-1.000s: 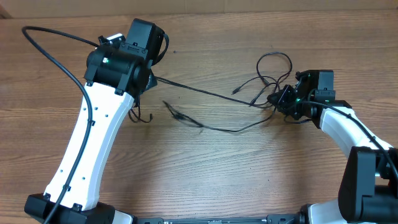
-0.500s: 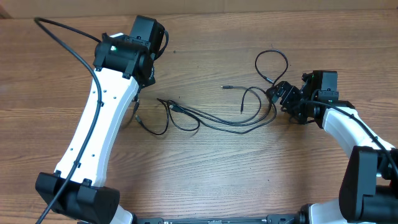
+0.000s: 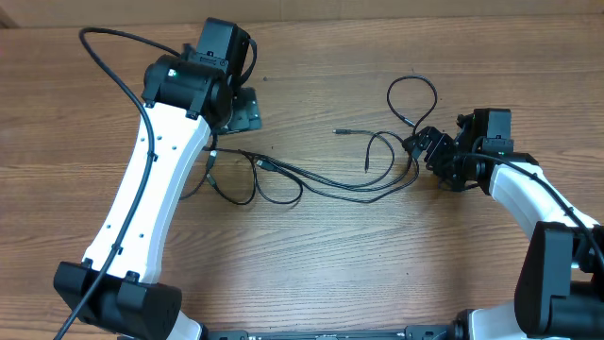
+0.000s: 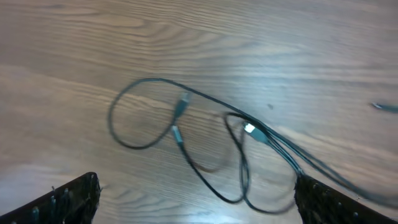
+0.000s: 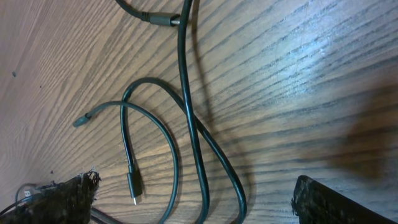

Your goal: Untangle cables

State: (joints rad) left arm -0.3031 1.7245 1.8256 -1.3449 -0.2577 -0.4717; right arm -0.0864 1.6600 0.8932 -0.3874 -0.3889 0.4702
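**Overhead view.** The cables (image 3: pixel 330 185) lie slack on the table (image 3: pixel 377 283). Their long axis runs from just beside the left gripper (image 3: pixel 243 109) across to the right gripper (image 3: pixel 429 149). I see loops at both ends, and one free plug end (image 3: pixel 340 131) points toward the left gripper's side.

**Left wrist view.** The left gripper (image 4: pixel 198 199) has its fingers (image 4: pixel 68 200) spread wide, with nothing clamped between them. The cables (image 4: pixel 186 146) lie flat on the wood ahead of the fingertips. They slant from a closed loop ahead of one finger to pass just beside the other.

**Right wrist view.** The right gripper (image 5: pixel 193 202) also has its fingers (image 5: pixel 59 196) wide apart, and I see no grip on anything. The cables (image 5: pixel 189 124) run lengthwise away from the fingertips and cross the gap between them on the table. One plug end (image 5: pixel 134 186) points back toward the fingers.
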